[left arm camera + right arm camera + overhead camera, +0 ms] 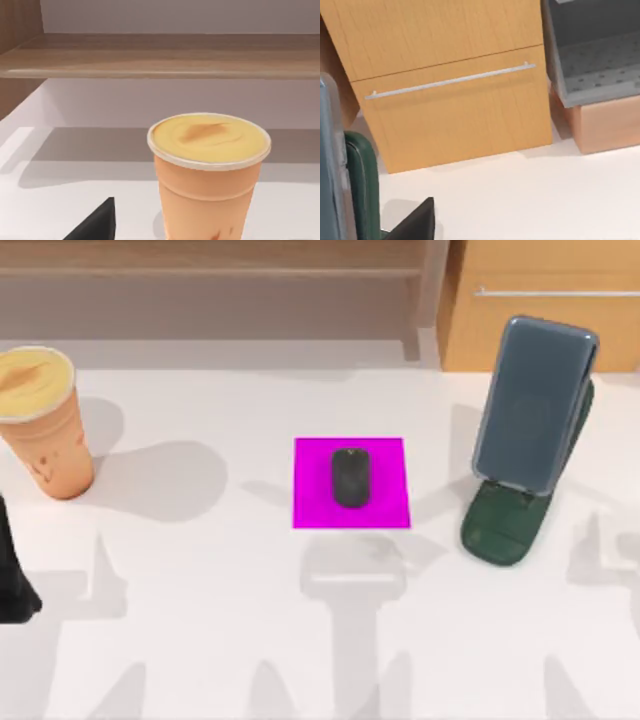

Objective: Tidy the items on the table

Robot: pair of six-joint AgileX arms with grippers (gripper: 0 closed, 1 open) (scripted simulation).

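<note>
A: Lying under everything is the large plain white tabletop. Why is the glossy dark grey rectangular smartphone leaning at the right?

B: It is resting in a dark green stand, so the screen is facing forward. The orange paper cup with yellow top is standing upright at the far left.

A: And the small black oval mouse?

B: It is sitting centred on a magenta square mat, apparently its tidy place. Both pincers are empty.

glossy smartphone, matt black mouse, paper cup, wooden shelf
</note>
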